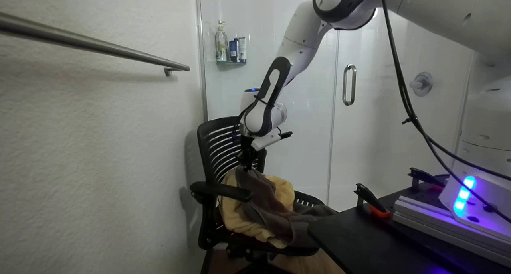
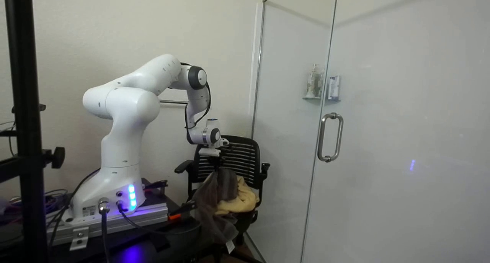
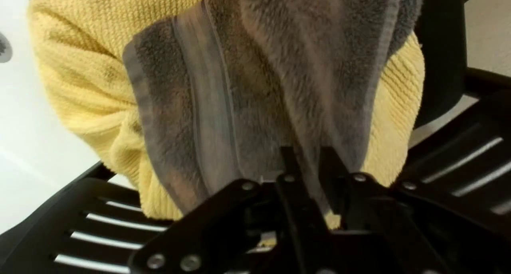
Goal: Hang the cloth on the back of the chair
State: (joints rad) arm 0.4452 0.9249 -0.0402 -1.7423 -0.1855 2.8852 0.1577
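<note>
The grey-brown cloth (image 1: 259,190) lies over a bundled yellow cloth (image 1: 284,191) on the chair's seat, with part of it trailing toward the table. In an exterior view, the grey cloth (image 2: 226,184) rises to a peak under my gripper (image 2: 217,165). In the wrist view, the cloth (image 3: 255,118) gathers toward the gripper (image 3: 306,150); the fingers are close together with a fold of it between them. The black slatted chair back (image 1: 217,144) stands upright just behind the gripper (image 1: 247,167). The exact pinch point is partly hidden by the dark fingers.
A chair armrest (image 1: 223,191) sticks out beside the cloths. The black table (image 1: 359,234) with the robot base and clamps stands close in front of the chair. A wall with a towel bar (image 1: 100,46) is on one side. A glass shower door (image 2: 383,102) is close by.
</note>
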